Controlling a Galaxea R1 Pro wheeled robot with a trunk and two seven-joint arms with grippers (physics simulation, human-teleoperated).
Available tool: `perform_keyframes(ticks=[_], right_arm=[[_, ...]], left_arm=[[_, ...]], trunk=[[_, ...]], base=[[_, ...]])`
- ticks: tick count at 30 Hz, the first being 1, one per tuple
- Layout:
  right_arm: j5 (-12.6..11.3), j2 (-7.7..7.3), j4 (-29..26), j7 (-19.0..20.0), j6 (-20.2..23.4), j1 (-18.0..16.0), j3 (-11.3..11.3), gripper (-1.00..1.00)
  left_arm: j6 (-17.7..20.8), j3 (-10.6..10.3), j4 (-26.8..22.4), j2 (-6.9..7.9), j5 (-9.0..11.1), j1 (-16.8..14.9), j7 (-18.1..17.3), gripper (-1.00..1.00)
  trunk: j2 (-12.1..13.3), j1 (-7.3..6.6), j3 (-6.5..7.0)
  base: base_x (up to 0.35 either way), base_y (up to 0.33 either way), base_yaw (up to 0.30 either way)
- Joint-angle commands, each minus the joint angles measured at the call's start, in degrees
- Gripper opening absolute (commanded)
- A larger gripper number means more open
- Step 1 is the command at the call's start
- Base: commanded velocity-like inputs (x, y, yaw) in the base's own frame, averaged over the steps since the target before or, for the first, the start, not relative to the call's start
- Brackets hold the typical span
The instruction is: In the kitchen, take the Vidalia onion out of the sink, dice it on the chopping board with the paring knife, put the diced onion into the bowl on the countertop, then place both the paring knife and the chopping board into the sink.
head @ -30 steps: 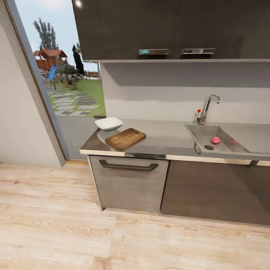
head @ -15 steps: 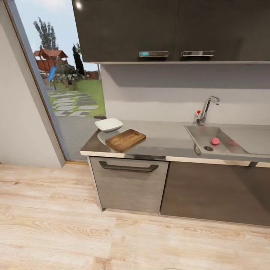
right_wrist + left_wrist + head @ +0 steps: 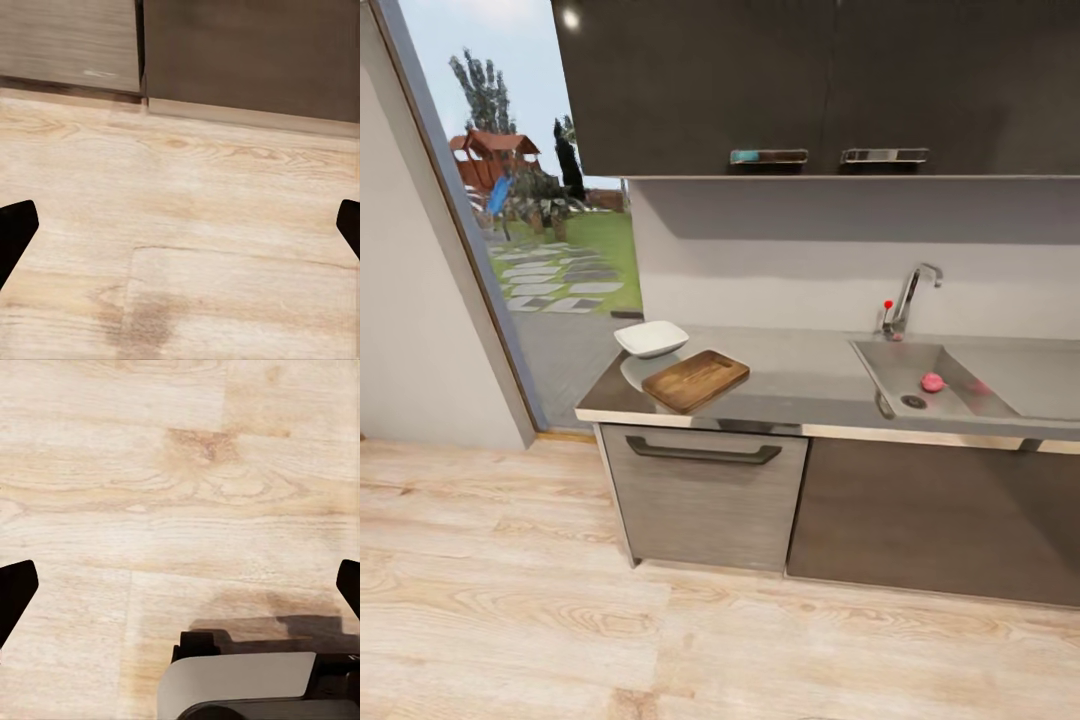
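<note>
The Vidalia onion (image 3: 932,382) lies in the sink (image 3: 960,398), right of the chopping board (image 3: 695,380) and bowl (image 3: 651,338) on the table (image 3: 800,385). Both grippers' fingers (image 3: 15,592) (image 3: 15,232) are spread apart above the floor (image 3: 510,590). Approach step; next, drive closer and reach the onion.

The sink (image 3: 1000,385) and the desk (image 3: 810,385) run off the head view's right edge, so their far ends are cut. The board (image 3: 696,379) covers the near part of a pale round patch below the bowl (image 3: 651,338), too indistinct to name. Each wrist view cuts the dark fingertips (image 3: 15,592) (image 3: 15,232) at its side edges, and the left pincer (image 3: 180,596) and right pincer (image 3: 180,236) have them set wide apart.
</note>
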Motion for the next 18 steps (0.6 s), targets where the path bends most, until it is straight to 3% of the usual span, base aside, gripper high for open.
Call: perform_keyframes(ticks=[1,18], right_arm=[[0.0,-0.01,0.0,-0.1,-0.1,0.0,0.0,1.00],[0.0,-0.06,-0.1,-0.1,-0.1,0.0,0.0,1.00]], left_arm=[[-0.1,0.1,-0.1,0.00,0.0,0.0,0.0,1.00],[-2.4,0.1,-0.1,0.00,0.0,0.0,0.3,1.00]], trunk=[[0.4,-0.22,0.15],[7.2,-3.96,3.20]], base=[[0.000,0.000,0.000],[0.000,0.000,0.000]])
